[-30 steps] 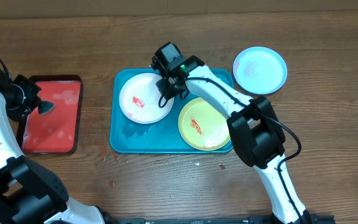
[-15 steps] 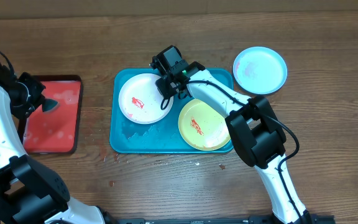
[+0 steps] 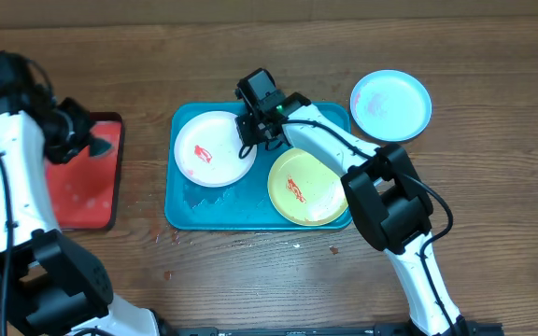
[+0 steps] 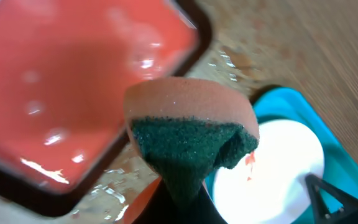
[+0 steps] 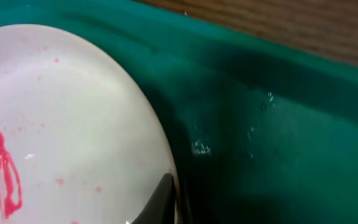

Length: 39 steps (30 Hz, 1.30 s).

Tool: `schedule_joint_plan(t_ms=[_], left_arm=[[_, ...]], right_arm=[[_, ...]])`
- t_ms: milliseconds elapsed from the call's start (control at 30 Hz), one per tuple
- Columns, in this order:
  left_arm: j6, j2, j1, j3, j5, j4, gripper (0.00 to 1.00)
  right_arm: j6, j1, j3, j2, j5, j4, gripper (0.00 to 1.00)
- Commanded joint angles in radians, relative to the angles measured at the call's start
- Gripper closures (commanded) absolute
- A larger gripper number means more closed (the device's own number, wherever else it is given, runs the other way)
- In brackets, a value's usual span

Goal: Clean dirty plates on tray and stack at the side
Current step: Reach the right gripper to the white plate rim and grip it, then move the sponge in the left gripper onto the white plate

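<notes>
Three plates show from overhead: the white plate (image 3: 224, 166) and the yellow-green plate (image 3: 311, 201) lie in the teal tray (image 3: 187, 210), each with a red smear (image 3: 204, 152); the pale blue plate (image 3: 390, 105) sits on the bench (image 3: 502, 215), well apart from both tools. The right tool (image 3: 248, 140) is closed at the white plate's rim, apparently pinching it; the left tool (image 3: 80, 140) hangs over the red tray (image 3: 73, 201), clamped on a sponge (image 3: 94, 147), well apart from the white plate.

From the left wrist, the sponge fills the middle, pink foam face outward, squeezed between the jaws; beyond it lies a corner of the red tray, and off to one side the white plate in the teal tray.

From the right wrist, one fingertip (image 5: 160, 199) sits on the white plate's edge; wet tray floor lies just beside it.

The step in hand looks like steadying the plate for scrubbing; the right tool should hold the rim firm and low so the plate cannot skid on the wet tray; the left tool should lay the sponge's pink foam face flat on the smear and rub away from the pinched edge, lightly enough not to lever the plate free.
</notes>
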Motion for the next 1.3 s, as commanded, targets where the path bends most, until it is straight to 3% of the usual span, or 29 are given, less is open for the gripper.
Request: schedule_joint_plan(t_ms=[0,267,667,800,1133,1233,1267], left_arm=[[0.019,-0.010,-0.084,-0.065,0.018,0.057,0.96],[0.020,-0.006,-0.285,-0.289,0.020,0.316,0.96],[-0.013,0.036,-0.505,-0.359,0.018,0.607,0.96],[-0.090,0.098,-0.507,-0.359,0.021,0.626,0.95],[-0.093,0.239,-0.505,-0.359,0.191,0.620,0.95],[-0.093,0.257,-0.502,-0.359,0.183,0.621,0.82],[-0.093,0.257,-0.499,-0.359,0.166,0.621,0.81]], right_arm=[[0.193,0.002,-0.033,0.013,0.008,-0.051,0.96],[0.393,0.002,-0.033,0.013,-0.009,-0.181,0.96],[0.397,0.002,-0.033,0.013,-0.016,-0.207,0.96],[0.397,0.002,-0.033,0.013,-0.016,-0.207,0.95],[0.397,0.002,-0.033,0.013,-0.016,-0.207,0.94],[0.389,0.002,-0.033,0.013,-0.016,-0.208,0.94],[0.386,0.002,-0.033,0.013,-0.016,-0.208,0.94]])
